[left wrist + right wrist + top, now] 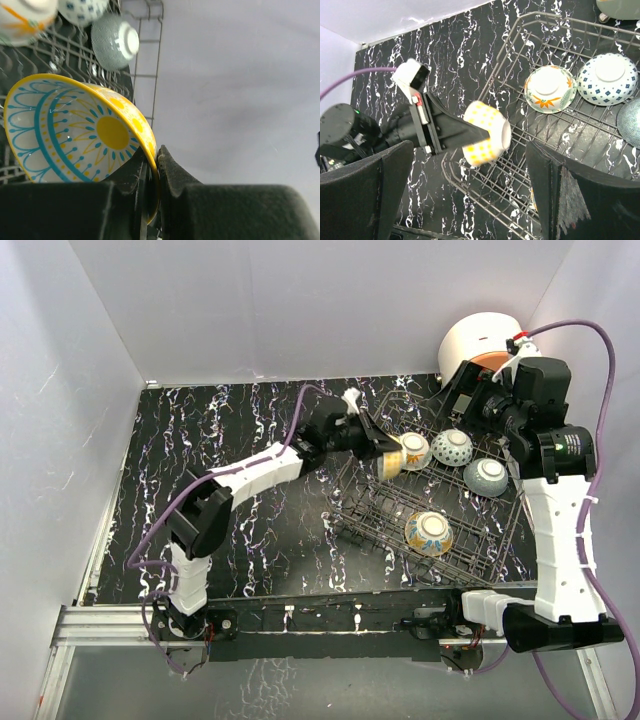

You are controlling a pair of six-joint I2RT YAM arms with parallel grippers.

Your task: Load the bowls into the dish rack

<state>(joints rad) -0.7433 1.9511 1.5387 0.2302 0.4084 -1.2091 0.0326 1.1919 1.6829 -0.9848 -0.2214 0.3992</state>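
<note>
Your left hand is clamped on the rim of the yellow bowl, one finger inside the bowl and one outside. The bowl is tipped on its side. Its painted inside, with a yellow centre and teal lines on white, faces back along your left arm, and its white foot ring points towards the right arm. It hangs over the left part of the dish rack, just beside the bowls already loaded. You cannot tell from these views whether it touches the wires.

Just to its right, the orange floral bowl sits in the rack upside down with its foot ring up. The blue-patterned bowl is beside it, also upside down. The grey bowl lies a little nearer and further right, with its foot ring showing in the left wrist view. A fourth loaded bowl, pale with orange markings, rests near the rack's front edge, apart from the other three.

Your right hand is over the rack's far right corner with its fingers spread wide, holding nothing and looking down on the yellow bowl.

The rack stands on the right half of the black marbled table. A round white-and-orange appliance sits behind it in the far corner.
</note>
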